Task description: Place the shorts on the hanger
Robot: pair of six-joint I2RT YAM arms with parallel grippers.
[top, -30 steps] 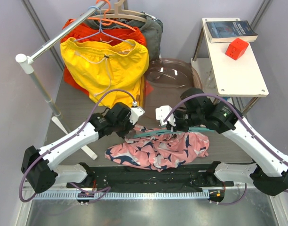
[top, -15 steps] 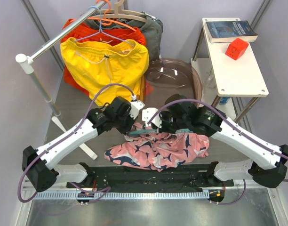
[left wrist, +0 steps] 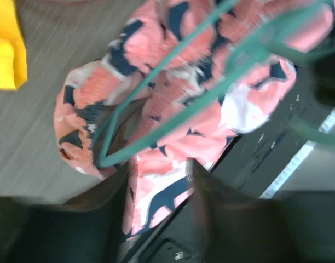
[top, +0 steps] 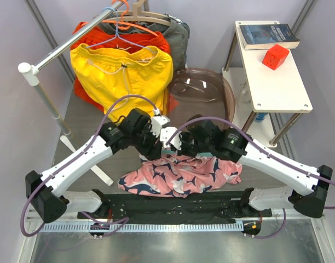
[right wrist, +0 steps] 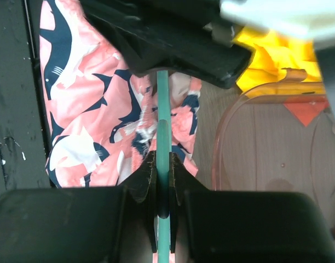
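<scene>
the grey bench carries the pink shark-print shorts, bunched near its 6 o'clock edge; since a second ago the heap has slid a little toward 9 o'clock and bunched tighter. the teal hanger hangs just above the shorts, its 9 o'clock end poking into their folds, carried toward 9 o'clock with the right arm. the right end effector stays clamped on the hanger's thin bar and now sits right beside the left one at mid-bench. the left end effector has its fingers parted over the shorts, gripping nothing, the hanger's end just outside one finger
</scene>
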